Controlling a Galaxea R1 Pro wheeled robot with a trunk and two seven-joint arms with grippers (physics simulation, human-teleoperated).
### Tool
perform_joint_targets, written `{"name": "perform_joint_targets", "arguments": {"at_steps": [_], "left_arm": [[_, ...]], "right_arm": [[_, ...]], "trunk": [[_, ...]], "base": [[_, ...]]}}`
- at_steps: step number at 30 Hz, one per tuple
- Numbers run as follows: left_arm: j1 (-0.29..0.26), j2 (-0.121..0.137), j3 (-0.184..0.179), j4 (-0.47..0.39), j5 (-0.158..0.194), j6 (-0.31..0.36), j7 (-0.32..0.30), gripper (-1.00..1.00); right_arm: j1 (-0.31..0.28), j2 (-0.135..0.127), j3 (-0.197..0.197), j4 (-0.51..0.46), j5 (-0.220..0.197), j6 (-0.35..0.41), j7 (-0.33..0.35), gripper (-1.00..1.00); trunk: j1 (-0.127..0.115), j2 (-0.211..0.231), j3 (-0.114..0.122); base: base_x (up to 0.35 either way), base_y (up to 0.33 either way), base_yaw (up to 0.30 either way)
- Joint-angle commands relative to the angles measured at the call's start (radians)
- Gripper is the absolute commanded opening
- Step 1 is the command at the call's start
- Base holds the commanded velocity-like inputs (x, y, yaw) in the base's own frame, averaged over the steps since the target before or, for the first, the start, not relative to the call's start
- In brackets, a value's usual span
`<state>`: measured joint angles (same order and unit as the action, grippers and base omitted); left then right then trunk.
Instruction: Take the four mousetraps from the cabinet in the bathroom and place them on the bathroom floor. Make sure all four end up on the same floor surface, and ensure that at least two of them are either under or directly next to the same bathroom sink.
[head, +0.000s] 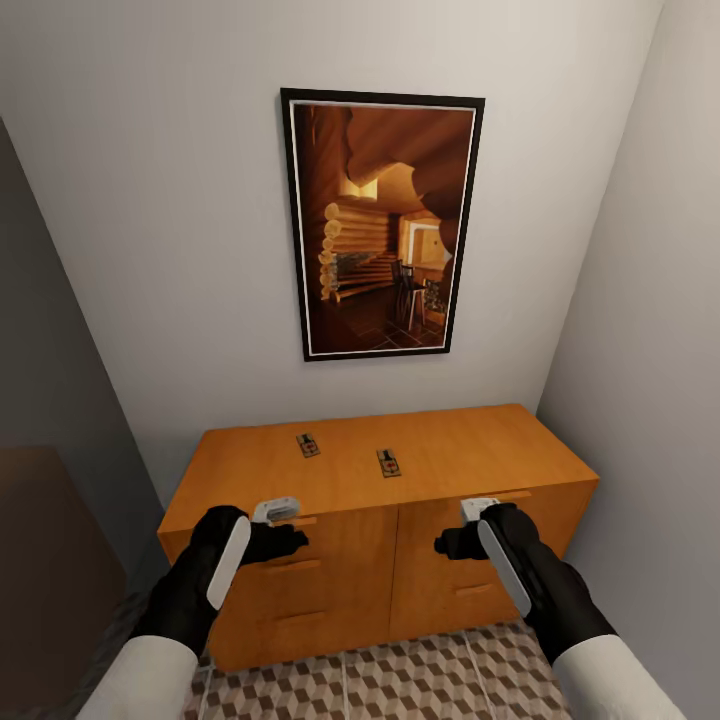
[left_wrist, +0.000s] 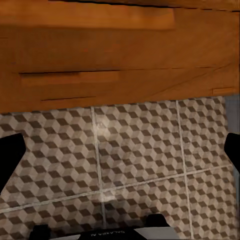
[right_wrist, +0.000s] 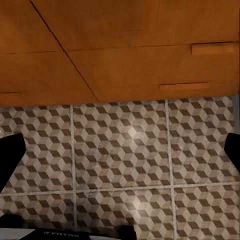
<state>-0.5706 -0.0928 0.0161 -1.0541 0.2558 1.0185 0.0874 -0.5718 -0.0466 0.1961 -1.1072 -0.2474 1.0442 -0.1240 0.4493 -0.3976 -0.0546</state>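
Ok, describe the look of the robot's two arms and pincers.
Both arms match: white upper sleeves, then glossy black forearms carrying a white panel along each wrist. The left pincer and right pincer are black, each topped by a small pale grey block. No cables show.

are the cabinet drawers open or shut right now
Shut. On the cabinet every drawer front sits flush with only thin seams showing, and two mousetraps lie flat on its top.
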Motion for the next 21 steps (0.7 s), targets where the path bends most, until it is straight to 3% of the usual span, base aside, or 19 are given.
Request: {"name": "perform_joint_targets", "arguments": {"at_steps": [1,11,18,19,21], "left_arm": [[-0.021,-0.007,-0.001,0.006,0.010,0.004,0.009,1.00],[-0.141,-0.019,-0.025,0.064,0.010,0.007,0.009,1.00],[-0.280,-0.021,-0.028,0.170,0.010,0.015,0.009,1.00],[-0.321,-0.021,-0.028,0.202,0.011,0.015,0.009,1.00],[-0.341,-0.021,-0.028,0.217,0.011,0.015,0.009,1.00]], "right_arm": [[-0.020,-0.001,-0.008,-0.002,-0.011,0.003,-0.010,1.00],[-0.114,-0.001,-0.045,0.004,-0.008,0.003,-0.011,1.00],[-0.228,0.000,-0.050,0.076,-0.007,0.003,-0.018,1.00],[-0.258,0.000,-0.050,0.105,-0.007,0.003,-0.019,1.00],[-0.274,0.000,-0.050,0.120,-0.007,0.003,-0.020,1.00]], "trunk": [[0.001,-0.002,-0.003],[0.001,-0.002,-0.003],[0.001,-0.002,-0.003],[0.001,-0.002,-0.003],[0.001,-0.002,-0.003]], "base": [[0.000,0.000,0.000],[0.000,0.000,0.000],[0.000,0.000,0.000],[0.000,0.000,0.000],[0.000,0.000,0.000]]}}
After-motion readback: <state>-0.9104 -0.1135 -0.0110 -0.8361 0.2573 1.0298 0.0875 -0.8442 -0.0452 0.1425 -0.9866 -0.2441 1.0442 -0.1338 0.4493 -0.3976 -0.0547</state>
